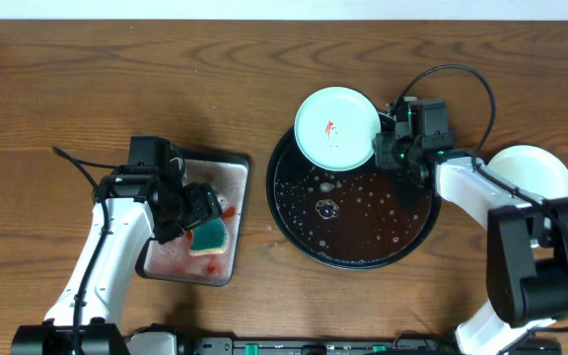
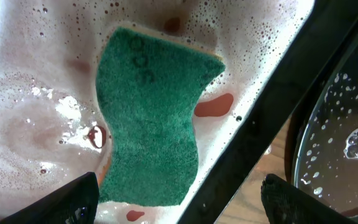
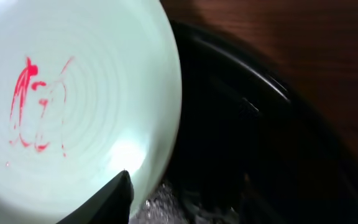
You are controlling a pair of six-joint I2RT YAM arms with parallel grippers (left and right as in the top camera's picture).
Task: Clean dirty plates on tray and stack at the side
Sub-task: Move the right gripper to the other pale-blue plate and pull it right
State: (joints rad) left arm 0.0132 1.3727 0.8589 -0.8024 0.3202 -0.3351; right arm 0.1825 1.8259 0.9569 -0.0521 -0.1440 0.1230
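Mint-white plate (image 3: 79, 93) sits rim-first at the right jaws (grip unclear); only the left wrist view shows the left jaws open, flanking the sponge (image 2: 148, 118).

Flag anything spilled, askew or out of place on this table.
The red-smeared plate overhangs the upper-left rim of the black tray, with the right gripper at its edge. Red-tinted suds pool in the silver tray around the green sponge, and foam dots the black tray. Nothing looks broken.

Lab-style robot bench, wood-grain tabletop (image 1: 67, 89), two robot arms (image 1: 106, 251), soapy silver tray (image 1: 229, 177), green sponge (image 1: 208, 235).
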